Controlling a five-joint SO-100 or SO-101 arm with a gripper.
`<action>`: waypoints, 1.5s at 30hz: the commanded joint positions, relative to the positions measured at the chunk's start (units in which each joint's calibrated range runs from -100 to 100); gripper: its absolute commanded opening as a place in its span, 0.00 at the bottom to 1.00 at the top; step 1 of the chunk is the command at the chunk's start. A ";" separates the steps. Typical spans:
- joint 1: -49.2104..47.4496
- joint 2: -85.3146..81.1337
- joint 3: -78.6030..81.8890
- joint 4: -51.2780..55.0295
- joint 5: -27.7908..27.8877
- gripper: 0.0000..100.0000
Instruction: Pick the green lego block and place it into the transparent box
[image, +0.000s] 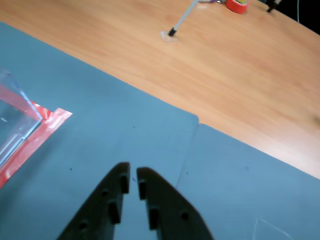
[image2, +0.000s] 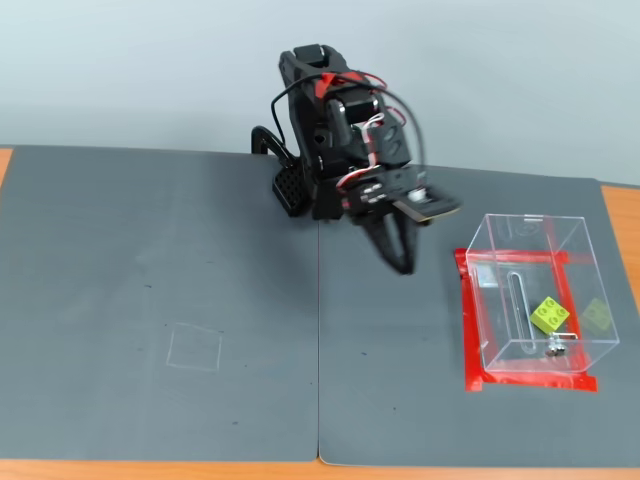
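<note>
Green lego block (image2: 549, 316) inside transparent box (image2: 573, 243) only in fixed view, wrist view's tool (image: 133, 180) nearly closed, empty

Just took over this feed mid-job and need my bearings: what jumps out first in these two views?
In the fixed view, the transparent box stands at the right of the grey mat on a red tape outline, with the green lego block already inside near its front. The black arm sits folded at the mat's far edge. In the wrist view its gripper hangs empty over the mat, jaws nearly closed.
</note>
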 joint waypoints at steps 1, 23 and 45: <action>4.87 -5.15 4.14 -0.92 -0.18 0.02; 12.78 -31.10 33.90 -1.00 -3.72 0.02; 17.48 -31.18 39.78 8.37 -5.60 0.02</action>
